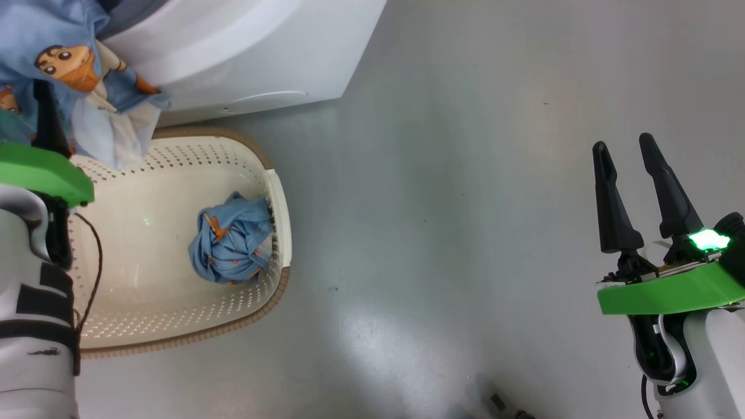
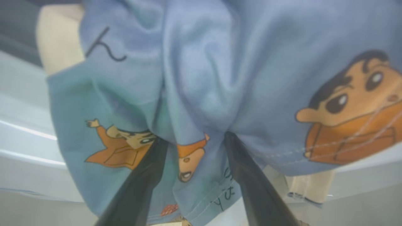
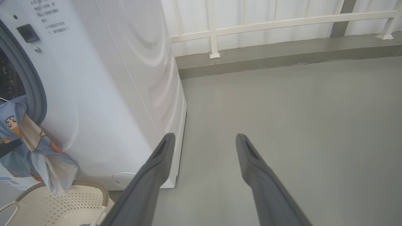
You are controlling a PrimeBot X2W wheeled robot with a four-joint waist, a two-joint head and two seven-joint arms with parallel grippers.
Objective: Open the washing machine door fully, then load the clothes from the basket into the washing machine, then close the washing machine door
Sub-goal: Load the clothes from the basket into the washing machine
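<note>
Loading step in hand. Left gripper (image 2: 193,138) is closing on garment (image 1: 64,64) at the washing machine (image 3: 94,94) mouth, above the basket (image 1: 280,203). Second bundle (image 1: 233,238) lies in the basket. Right gripper (image 1: 624,145) is spread, idle. Next move, likely: reach deeper into the drum, then release.

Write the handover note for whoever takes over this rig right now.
Left tool: closing on one light blue cartoon-print fabric bundle, hanging above the cream perforated plastic basket, at the grey rubber gasket of the big white washing machine.
Right tool: open, empty, over the grey floor.
Done: gasket exposed, so the door is open; first bundle is out of the basket.
Left: drop it inside, load the second blue bundle lying in the basket, close the door.
</note>
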